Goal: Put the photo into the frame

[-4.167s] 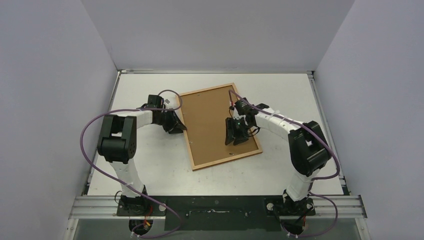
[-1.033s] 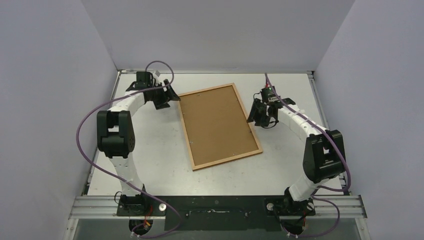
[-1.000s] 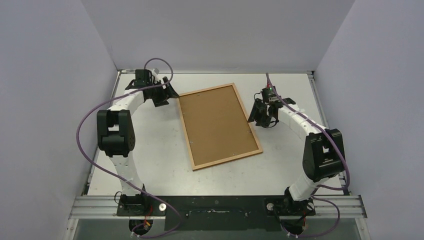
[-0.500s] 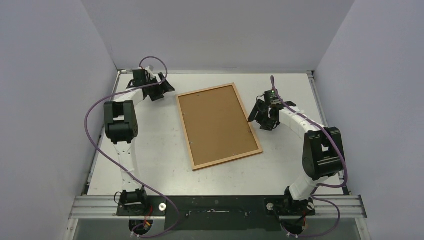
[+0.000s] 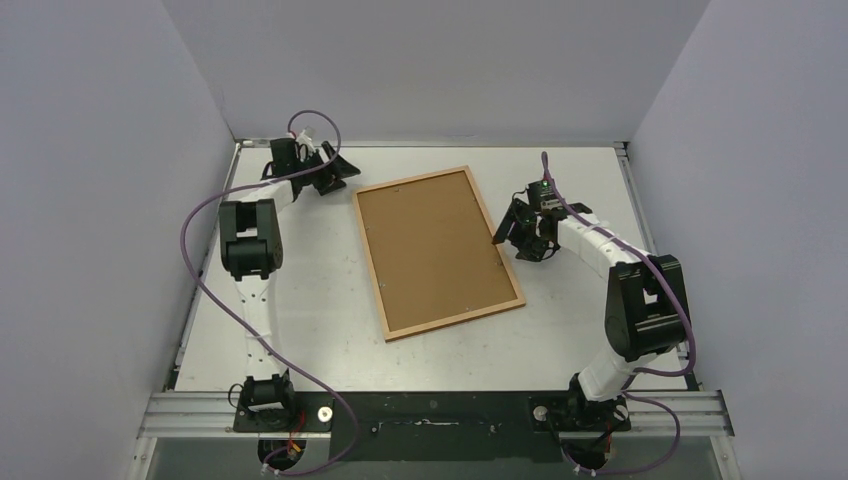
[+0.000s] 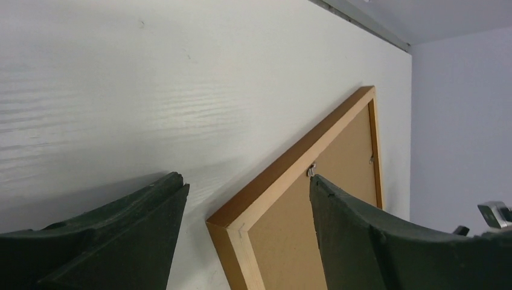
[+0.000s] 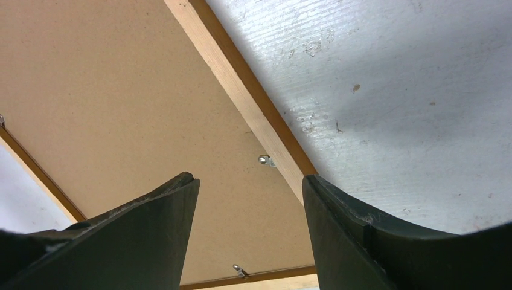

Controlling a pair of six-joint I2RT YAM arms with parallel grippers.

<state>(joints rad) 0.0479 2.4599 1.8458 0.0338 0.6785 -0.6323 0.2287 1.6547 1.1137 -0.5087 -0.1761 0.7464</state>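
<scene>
The frame (image 5: 369, 262) lies face down in the middle of the table, with the brown fibreboard backing (image 5: 435, 250) showing inside it. The photo is not in view. My left gripper (image 5: 348, 171) is open and empty just beyond the frame's far left corner. In the left wrist view that corner (image 6: 270, 202) sits between the spread fingers of the gripper (image 6: 246, 180). My right gripper (image 5: 502, 236) is open and empty over the frame's right edge. In the right wrist view it (image 7: 249, 179) straddles that edge (image 7: 238, 90) above the backing (image 7: 121, 90).
Small metal tabs (image 7: 264, 160) hold the backing along the frame's inner rim. White walls enclose the table on the left, back and right. The left arm's purple cable (image 5: 195, 260) loops over the table's left side.
My left gripper has moved from the frame's left edge out to its far left corner. My right gripper has come off the backing to the frame's right edge. The frame has not moved.
</scene>
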